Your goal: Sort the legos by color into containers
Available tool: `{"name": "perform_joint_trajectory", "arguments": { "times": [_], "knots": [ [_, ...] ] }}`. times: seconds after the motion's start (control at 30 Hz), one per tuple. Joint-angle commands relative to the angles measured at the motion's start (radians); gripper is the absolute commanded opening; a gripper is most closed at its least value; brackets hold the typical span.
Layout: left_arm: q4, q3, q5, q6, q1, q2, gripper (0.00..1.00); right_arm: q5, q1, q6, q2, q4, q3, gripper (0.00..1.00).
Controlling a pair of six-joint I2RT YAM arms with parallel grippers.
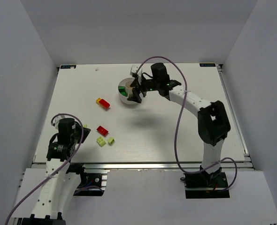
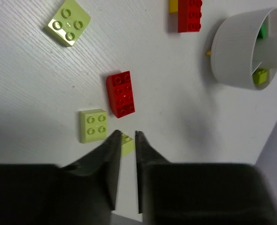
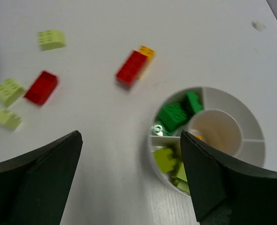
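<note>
Right gripper (image 3: 129,140) fills the bottom of its wrist view: jaws spread wide, nothing between them, hanging over the edge of the dish (image 3: 225,92).

Left gripper (image 2: 126,140) hovers over the near-left of the table with its fingers drawn to a narrow slit. A lime sliver (image 2: 127,145) shows at the tips. You can't tell from this whether it's pinched or just lying behind them.

Dish so far: dark green bricks (image 3: 173,115) in one wedge, pale lime bricks (image 3: 165,160) in the wedge beside it. The other wedges in view look bare.

Still on the table:
- red brick (image 3: 130,69) touching an orange brick (image 3: 147,51), near the dish
- loose red brick (image 3: 41,87) and lime bricks (image 3: 9,91), well apart from the dish, by the left arm

My read is you're between picks on the right side. The next pick is the red/orange pair. You need to take one colour only, so close on the red across its short sides, clear of the orange, and drop it in a bare wedge.
</note>
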Motion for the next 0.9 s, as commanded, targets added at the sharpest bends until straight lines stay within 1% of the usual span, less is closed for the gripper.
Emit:
{"name": "perform_joint_trajectory", "arguments": {
  "times": [0.0,0.03,0.1,0.13,0.17,0.2,0.23,0.27,0.3,0.33,0.37,0.43,0.47,0.53,0.57,0.6,0.63,0.67,0.7,0.73,0.83,0.87],
  "knots": [
    [0.003,-0.007,-0.005,-0.003,0.002,-0.001,0.18,-0.329,0.004,-0.187,-0.130,-0.021,-0.082,0.89],
    [0.009,-0.007,-0.002,-0.003,0.002,0.004,0.14,-0.329,0.019,-0.189,-0.140,-0.029,-0.097,0.88],
    [0.015,-0.006,0.006,0.002,0.004,0.013,0.09,-0.291,0.042,-0.214,-0.150,-0.099,-0.106,0.75],
    [0.021,-0.006,0.007,0.003,0.002,0.022,0.07,-0.219,0.071,-0.215,-0.140,-0.123,-0.100,0.66],
    [0.023,-0.004,0.010,0.005,0.002,0.027,0.07,-0.190,0.085,-0.212,-0.129,-0.148,-0.088,0.44],
    [0.024,-0.004,0.015,0.008,0.004,0.031,0.07,-0.167,0.099,-0.195,-0.114,-0.176,-0.049,0.33],
    [0.024,0.000,0.015,0.011,0.002,0.034,0.07,-0.130,0.117,-0.175,-0.082,-0.223,-0.024,0.25],
    [0.024,0.003,0.015,0.011,0.004,0.034,0.07,-0.099,0.125,-0.150,-0.065,-0.236,-0.001,0.19],
    [0.023,0.005,0.013,0.014,0.004,0.034,0.07,-0.068,0.132,-0.108,-0.048,-0.245,0.043,0.19],
    [0.017,0.008,0.012,0.016,0.002,0.033,0.07,-0.024,0.148,-0.100,-0.013,-0.274,0.067,0.19],
    [0.013,0.009,0.010,0.016,0.002,0.030,0.08,-0.007,0.154,-0.093,0.004,-0.291,0.091,0.23],
    [0.004,0.009,0.006,0.014,0.004,0.024,0.10,0.039,0.174,-0.087,0.044,-0.323,0.148,0.29],
    [0.001,0.008,0.004,0.011,0.002,0.013,0.12,0.048,0.180,-0.098,0.055,-0.360,0.165,0.35],
    [-0.005,0.005,0.001,0.005,0.002,0.001,0.17,0.103,0.208,-0.118,0.073,-0.375,0.182,0.45],
    [-0.008,-0.003,0.001,-0.003,0.002,-0.009,0.28,0.123,0.218,-0.124,0.080,-0.384,0.185,0.56],
    [-0.011,-0.006,-0.002,-0.006,0.004,-0.012,0.34,0.193,0.241,-0.121,0.092,-0.380,0.187,0.65],
    [-0.013,-0.011,-0.002,-0.009,0.002,-0.016,0.41,0.240,0.255,-0.100,0.101,-0.363,0.190,0.80],
    [-0.014,-0.012,-0.002,-0.012,0.004,-0.019,0.49,0.274,0.266,-0.083,0.109,-0.352,0.196,0.87],
    [-0.014,-0.012,-0.001,-0.012,0.002,-0.019,0.51,0.329,0.283,-0.054,0.130,-0.336,0.205,0.89],
    [-0.016,-0.011,0.001,-0.012,0.002,-0.019,0.53,0.360,0.287,0.039,0.142,-0.317,0.228,0.89],
    [-0.023,0.000,-0.001,-0.003,0.004,-0.013,0.55,0.444,0.303,0.139,0.205,-0.288,0.301,0.89],
    [-0.028,0.006,-0.002,0.002,0.004,-0.012,0.55,0.473,0.307,0.196,0.208,-0.230,0.291,0.89]
  ]
}}
